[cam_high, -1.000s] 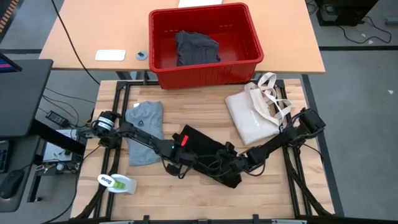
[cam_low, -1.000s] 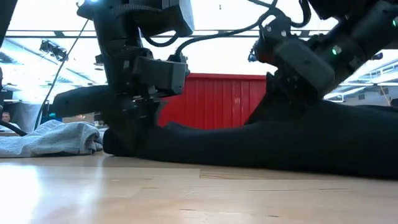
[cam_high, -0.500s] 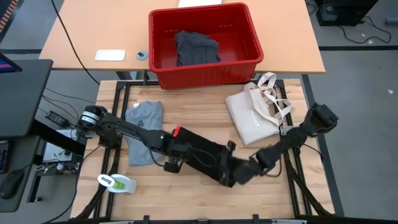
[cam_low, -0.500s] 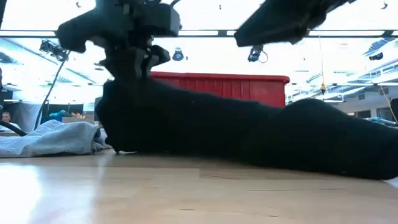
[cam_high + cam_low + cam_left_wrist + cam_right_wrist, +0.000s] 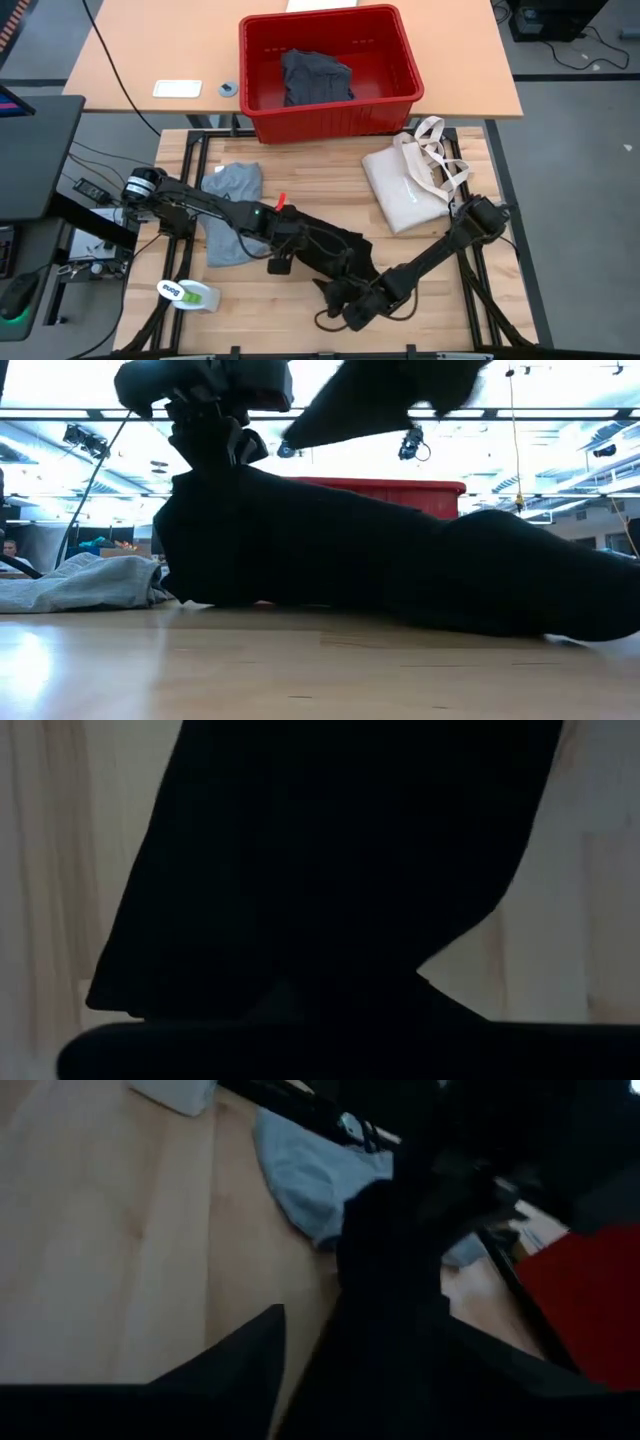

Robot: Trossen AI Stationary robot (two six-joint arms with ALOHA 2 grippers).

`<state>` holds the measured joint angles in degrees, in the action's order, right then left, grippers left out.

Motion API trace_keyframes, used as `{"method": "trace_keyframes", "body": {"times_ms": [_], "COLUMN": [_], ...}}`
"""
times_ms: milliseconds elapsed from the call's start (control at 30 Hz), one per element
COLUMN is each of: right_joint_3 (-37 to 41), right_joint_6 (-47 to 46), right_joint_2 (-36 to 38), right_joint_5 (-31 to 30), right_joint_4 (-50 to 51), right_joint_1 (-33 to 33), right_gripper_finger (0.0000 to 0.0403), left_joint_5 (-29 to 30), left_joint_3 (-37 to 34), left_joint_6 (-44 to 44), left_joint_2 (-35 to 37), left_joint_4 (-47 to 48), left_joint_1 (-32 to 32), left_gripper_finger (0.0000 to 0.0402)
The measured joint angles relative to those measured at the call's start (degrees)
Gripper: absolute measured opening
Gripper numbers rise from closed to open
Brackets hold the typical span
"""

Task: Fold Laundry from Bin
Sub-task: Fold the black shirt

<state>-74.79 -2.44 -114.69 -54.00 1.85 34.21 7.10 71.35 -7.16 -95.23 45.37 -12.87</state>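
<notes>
The large black garment (image 5: 325, 248) lies mid-table, its right end (image 5: 560, 595) flat on the wood. My left gripper (image 5: 280, 252) is shut on its left part, held up off the table (image 5: 215, 455). My right gripper (image 5: 345, 305) is at the garment's near edge, toward the table's near side, open. The light grey T-shirt (image 5: 232, 200) lies crumpled at the table's left. The red bin (image 5: 330, 115) stands beyond the table's far edge with a dark grey garment (image 5: 315, 78) inside. My left gripper holds the black garment's left part (image 5: 210, 485) from above, fingers pointing down. The cloth hangs below the fingers in a steep slope, and the rest lies on the table. The layers cannot be told. My right gripper is open over the garment's near part (image 5: 340, 295). In the right wrist view the cloth (image 5: 400, 1230) runs from the fingers toward the left arm.
A cream tote bag (image 5: 405, 190) lies at the table's far right. A white and green object (image 5: 190, 294) lies near the table's near left corner. A white card (image 5: 177, 88) and a small round thing (image 5: 228, 88) lie on the far desk left of the bin.
My left gripper has risen with the garment's left part, which now stands up off the table. My right gripper has gone toward the table's near edge and left, opening wider.
</notes>
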Motion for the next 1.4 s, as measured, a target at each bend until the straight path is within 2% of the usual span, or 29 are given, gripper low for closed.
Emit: {"method": "trace_keyframes", "body": {"times_ms": [100,200,300,400,600,733,800,900,1233,1300,1400], "right_joint_3": [-1.8,-1.9,-1.9,-1.9,-1.9,-1.9,-1.9,-1.8,-1.8,-1.8,-1.8], "right_joint_6": [-5.1,-12.0,-14.2,-16.0,-19.9,-33.0,-40.8,-48.4,-48.4,-48.4,-48.1], "right_joint_2": [-0.7,-0.8,-1.6,-3.7,-8.1,-7.5,-7.0,-7.1,-7.1,-6.8,-5.6], "right_joint_5": [1.6,-0.3,-2.4,-4.3,-6.3,-9.4,-7.8,-1.7,-1.6,-3.7,-5.5], "right_joint_4": [2.9,6.0,5.7,5.5,7.3,21.6,29.3,36.6,33.7,34.5,36.4], "right_joint_1": [-1.0,-1.4,-1.0,-0.6,-0.5,0.5,0.7,-0.4,-3.6,-3.8,-3.6], "right_gripper_finger": [0.0286,0.0327,0.0344,0.0341,0.0316,0.0293,0.0281,0.0266,0.0201,0.0174,0.0107], "left_joint_5": [0.0,0.1,0.1,0.1,0.1,0.3,0.4,2.2,3.0,3.2,3.2], "left_joint_3": [0.0,0.0,0.0,0.0,0.0,0.0,0.0,0.0,-0.4,-0.5,-0.4], "left_joint_6": [-1.7,-2.9,-4.7,-7.0,-10.5,-13.0,-13.9,-14.3,-14.3,-14.3,-14.3], "left_joint_2": [0.5,0.6,0.8,1.0,2.0,3.7,4.8,5.9,4.5,4.4,4.2], "left_joint_4": [-0.4,-0.7,-0.9,-1.3,-2.2,-1.9,-2.6,-4.1,-6.2,-6.9,-7.6], "left_joint_1": [-0.2,-0.5,-0.9,-1.2,-2.3,-4.3,-5.6,-7.3,-9.9,-10.7,-12.3], "left_gripper_finger": [0.0036,0.0036,0.0036,0.0036,0.0036,0.0036,0.0036,0.0036,0.0037,0.0038,0.0049]}}
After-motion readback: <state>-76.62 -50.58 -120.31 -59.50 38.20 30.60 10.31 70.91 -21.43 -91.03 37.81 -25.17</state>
